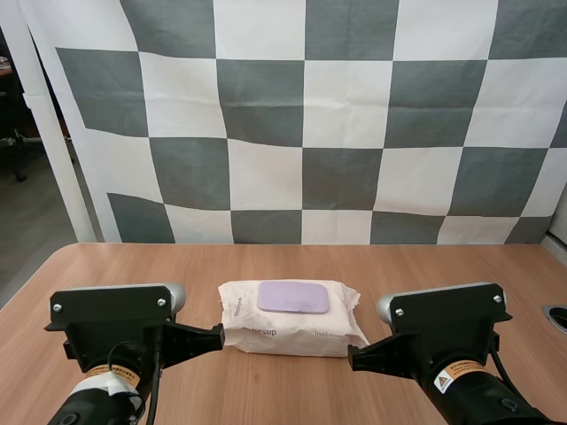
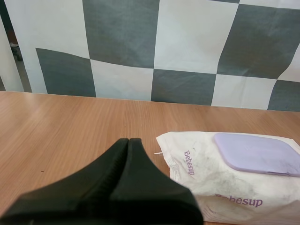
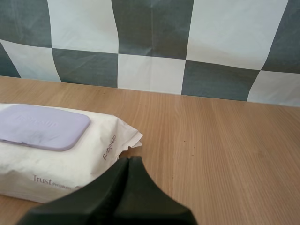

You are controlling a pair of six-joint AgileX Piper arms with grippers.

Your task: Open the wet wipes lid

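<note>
A white wet wipes pack (image 1: 292, 329) lies flat in the middle of the wooden table, its lilac lid (image 1: 292, 297) closed on top. My left gripper (image 1: 218, 336) hovers just left of the pack's near corner, and my right gripper (image 1: 353, 357) sits just right of its near right corner. In the left wrist view the fingers (image 2: 127, 145) lie together as one dark wedge, with the pack (image 2: 211, 178) and lid (image 2: 258, 152) beyond them. The right wrist view shows the same shut wedge (image 3: 129, 161) beside the pack (image 3: 93, 154) and lid (image 3: 42, 126). Neither gripper touches the pack.
The wooden table (image 1: 292, 261) stretches bare behind the pack and to both sides. A round cable hole (image 1: 558, 317) sits at the table's right edge. Beyond the left edge the floor drops away.
</note>
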